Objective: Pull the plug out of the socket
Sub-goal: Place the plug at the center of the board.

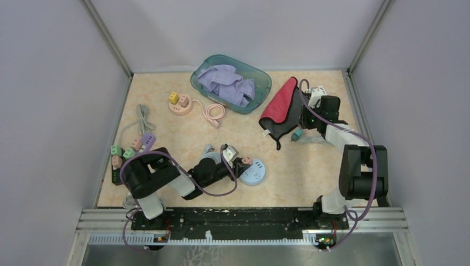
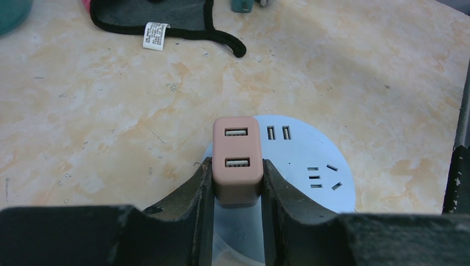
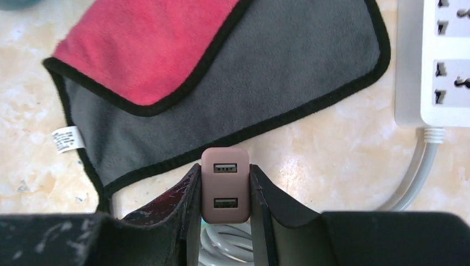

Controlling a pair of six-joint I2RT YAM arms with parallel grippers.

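Observation:
A pale blue round socket lies on the marbled table, also in the top view. A pink plug with two USB ports stands on its back left part; I cannot tell whether its prongs are still in. My left gripper is shut on this plug, one finger on each side; it shows in the top view. My right gripper is shut on a mauve two-port plug above a coiled grey cable, at the far right of the table.
A red and grey cloth lies beside the right gripper. A white power strip is behind it. A teal bin of lavender cloth stands at the back. A pink round socket and several loose plugs are on the left.

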